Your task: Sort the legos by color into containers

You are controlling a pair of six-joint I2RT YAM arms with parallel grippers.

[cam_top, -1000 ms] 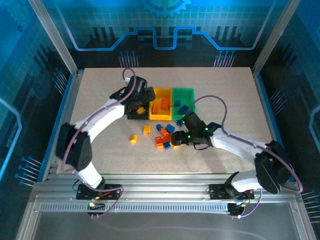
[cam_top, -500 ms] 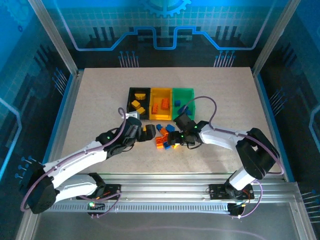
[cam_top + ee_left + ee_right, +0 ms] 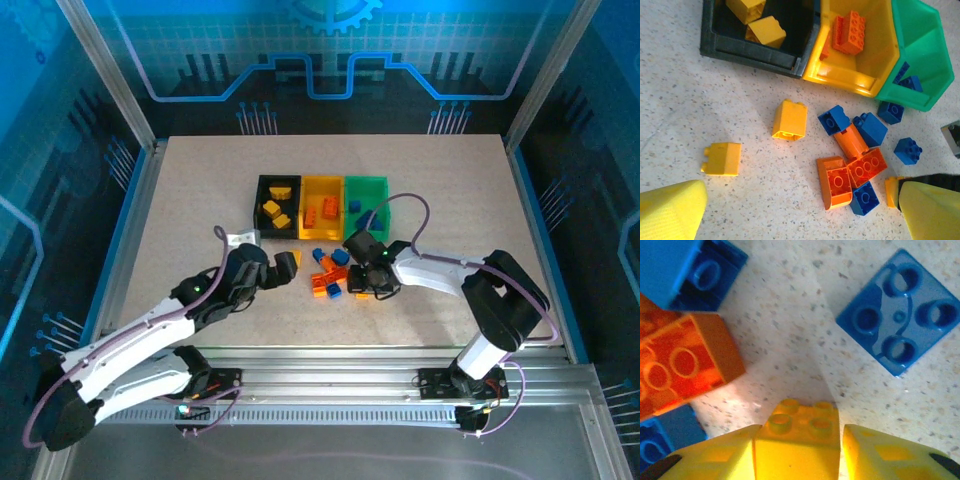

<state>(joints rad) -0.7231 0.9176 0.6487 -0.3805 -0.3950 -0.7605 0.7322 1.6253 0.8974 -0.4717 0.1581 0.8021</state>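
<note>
Left gripper (image 3: 800, 207): back from the black bin (image 3: 755, 54) — jaws wide, empty, above loose yellow legos (image 3: 790, 119).
Right gripper (image 3: 796, 450): pinches a yellow brick (image 3: 799, 427) — black bin next.

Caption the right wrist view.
Right gripper flanking a yellow lego, an orange lego and a blue lego close by on the table.
</note>
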